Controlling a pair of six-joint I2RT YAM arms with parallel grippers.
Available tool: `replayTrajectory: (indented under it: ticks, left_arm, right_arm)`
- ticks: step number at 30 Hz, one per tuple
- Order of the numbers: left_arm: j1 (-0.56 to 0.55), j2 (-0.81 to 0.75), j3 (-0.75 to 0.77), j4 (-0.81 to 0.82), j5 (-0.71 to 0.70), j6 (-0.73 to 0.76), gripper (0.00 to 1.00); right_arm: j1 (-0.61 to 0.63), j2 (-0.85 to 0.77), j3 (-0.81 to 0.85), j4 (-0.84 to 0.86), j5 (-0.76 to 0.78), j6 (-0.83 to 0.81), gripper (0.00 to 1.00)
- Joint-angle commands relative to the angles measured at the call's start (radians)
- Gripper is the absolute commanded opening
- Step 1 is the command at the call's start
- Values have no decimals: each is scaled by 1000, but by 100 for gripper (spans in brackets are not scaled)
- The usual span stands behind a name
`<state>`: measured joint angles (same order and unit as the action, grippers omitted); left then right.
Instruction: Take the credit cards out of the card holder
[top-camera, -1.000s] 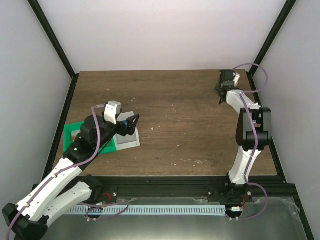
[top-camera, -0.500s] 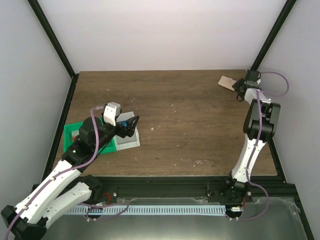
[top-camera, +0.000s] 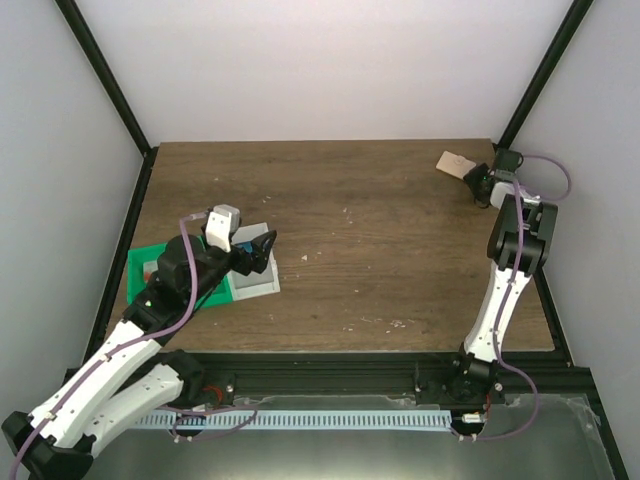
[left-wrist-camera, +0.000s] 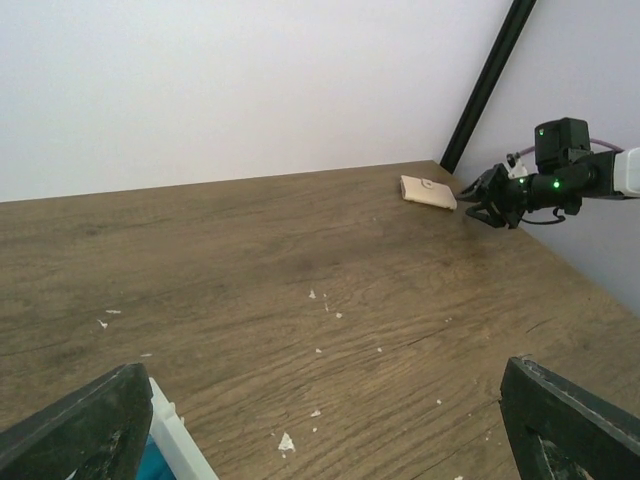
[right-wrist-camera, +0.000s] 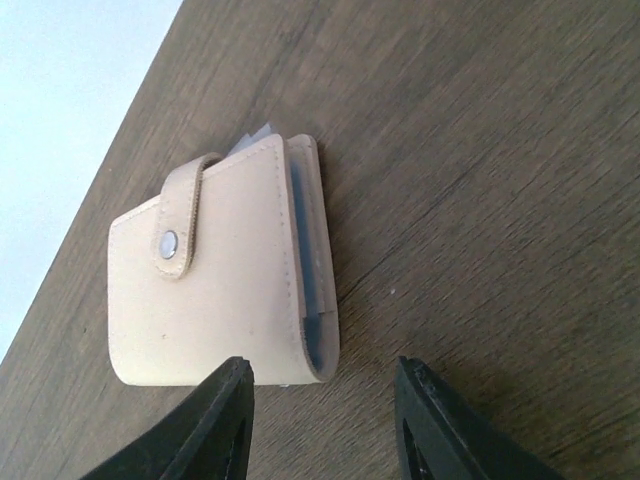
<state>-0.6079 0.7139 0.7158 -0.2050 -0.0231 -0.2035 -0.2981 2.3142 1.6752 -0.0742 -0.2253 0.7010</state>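
Since a second ago the right arm has swung off the card holder (right-wrist-camera: 215, 275) toward the table's right edge, baring it; the left arm has barely shifted. The holder is a flat tan rectangle, stitched along its rim and folded shut under a strap with a metal snap — blue-grey sleeve edges peek from one side. It lies on the wood-grain table (top-camera: 380, 230) just ahead of the right gripper (right-wrist-camera: 320, 362), whose black fingers stand apart, empty. The left gripper (left-wrist-camera: 322, 370) gapes wide too — the holder far beyond its tips

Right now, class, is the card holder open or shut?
Shut. The card holder lies folded flat on the table, its strap snapped over the front.
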Motion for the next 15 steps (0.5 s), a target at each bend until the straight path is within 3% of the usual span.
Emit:
replayTrajectory:
  ticks: [1,15]
  left_arm:
    - [-3,-4,-13,7,-17,17,96]
    - [-3,2,-13,4,-32,23,96]
  right_arm:
    - [-13,30,78,33,-49,12,39]
    - [-12,142,170,-26,-76,12,29]
